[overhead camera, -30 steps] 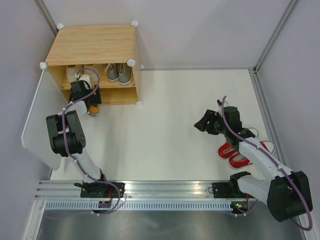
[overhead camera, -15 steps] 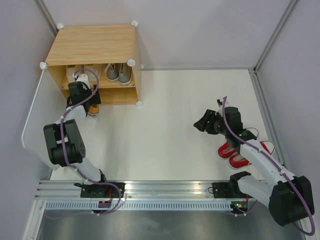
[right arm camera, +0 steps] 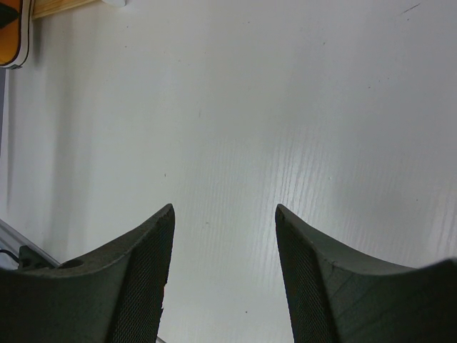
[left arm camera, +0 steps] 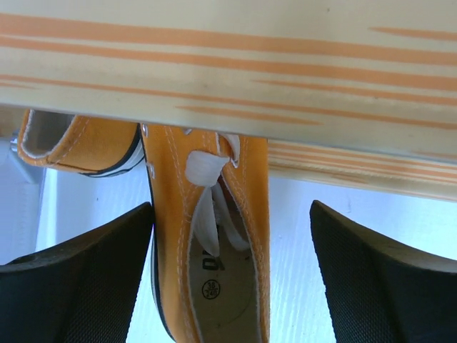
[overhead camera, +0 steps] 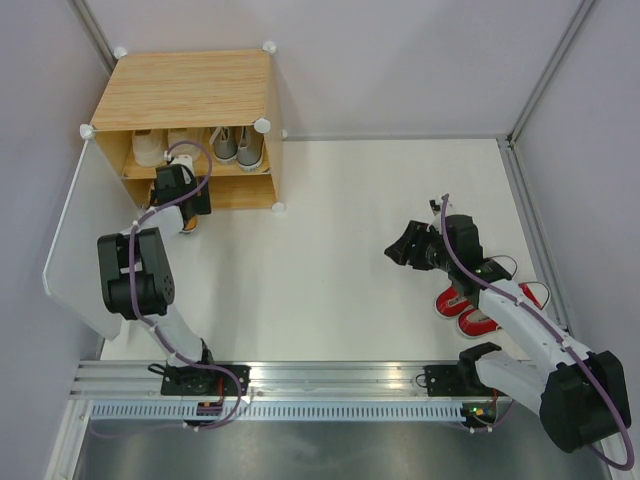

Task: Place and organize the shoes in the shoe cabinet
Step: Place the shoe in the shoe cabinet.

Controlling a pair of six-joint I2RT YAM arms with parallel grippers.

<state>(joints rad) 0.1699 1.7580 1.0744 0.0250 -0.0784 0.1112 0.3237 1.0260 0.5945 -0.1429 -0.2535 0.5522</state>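
Observation:
The shoe cabinet (overhead camera: 185,90) stands at the far left, with a cream pair (overhead camera: 150,148) and a grey pair (overhead camera: 238,148) on its middle shelf. My left gripper (overhead camera: 180,190) hangs at the lower opening, open. In the left wrist view its fingers straddle one orange shoe (left arm camera: 214,250): the left finger (left arm camera: 86,279) is close beside it and the right finger (left arm camera: 385,279) stands well apart. A second orange shoe (left arm camera: 78,143) lies to its left, under the shelf edge (left arm camera: 228,71). The red pair (overhead camera: 480,300) lies on the floor at the right, behind my open, empty right gripper (overhead camera: 408,245).
The cabinet's white door (overhead camera: 75,260) is swung open along the left side, beside the left arm. Grey walls with metal posts close in the white floor (overhead camera: 340,260). A metal rail (overhead camera: 320,385) runs along the near edge. The right wrist view shows bare floor (right arm camera: 285,107).
The left gripper has shifted a little right toward the lower opening, and its jaws have narrowed slightly around the orange shoe. The right arm has hardly moved.

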